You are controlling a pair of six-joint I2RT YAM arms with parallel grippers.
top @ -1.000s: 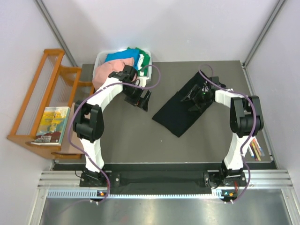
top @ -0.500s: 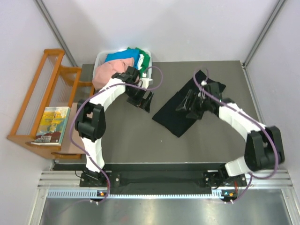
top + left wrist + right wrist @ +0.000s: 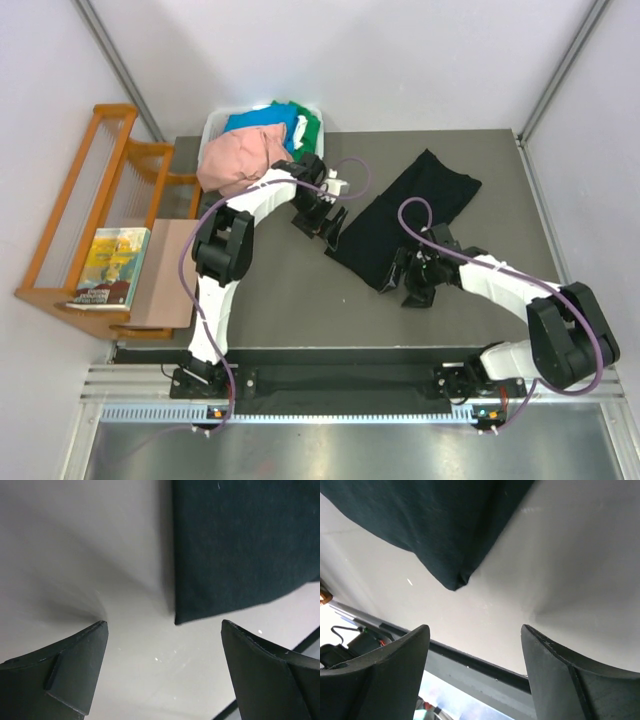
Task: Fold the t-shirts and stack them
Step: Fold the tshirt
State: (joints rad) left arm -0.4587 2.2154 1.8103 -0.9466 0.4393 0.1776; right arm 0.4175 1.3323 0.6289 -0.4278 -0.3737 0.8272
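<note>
Black t-shirt (image 3: 405,215): lies flat on the desk (image 3: 270,290), stretched between the two tools.
Left tool (image 3: 162,625): fingers spread wide, holding nothing; one shirt corner sits just ahead of it.
Right tool (image 3: 475,627): fingers spread, holding nothing; the shirt's near corner sits just ahead.
Other t-shirts (image 3: 245,155): pink, blue and green, heaped in the bin (image 3: 212,127) beyond the left tool.

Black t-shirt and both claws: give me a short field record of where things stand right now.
black t-shirt: flat on the table, lying diagonally, not gripped
left claw: open, empty, by the shirt's left corner
right claw: open, empty, by the shirt's near corner
waiting: pink shirt, blue shirt, green shirt heaped in the white bin, far left
folded stack: none visible on the table
</note>
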